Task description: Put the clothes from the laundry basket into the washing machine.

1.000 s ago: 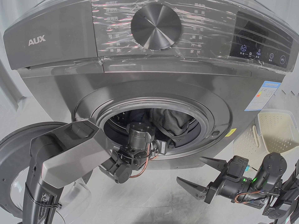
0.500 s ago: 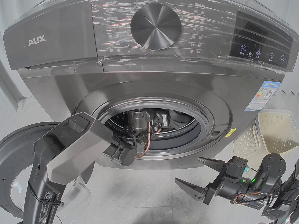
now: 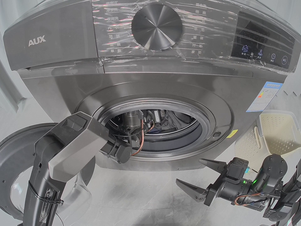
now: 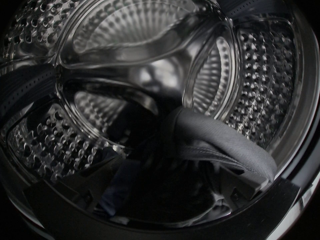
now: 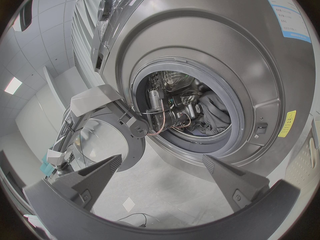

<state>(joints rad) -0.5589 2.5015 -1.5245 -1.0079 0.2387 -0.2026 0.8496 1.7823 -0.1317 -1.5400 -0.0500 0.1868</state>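
The grey garment [image 4: 220, 140] lies inside the drum [image 4: 266, 80] of the washing machine [image 3: 175, 85], right by one finger of the left pincer [image 4: 166, 184], whose fingers stand apart. The right pincer [image 3: 189, 170] hangs outside, below the door opening, fingers apart. The laundry basket [image 3: 279, 135] stands beside the machine.

Even bright light, dim drum [image 4: 146, 24], fisheye edges
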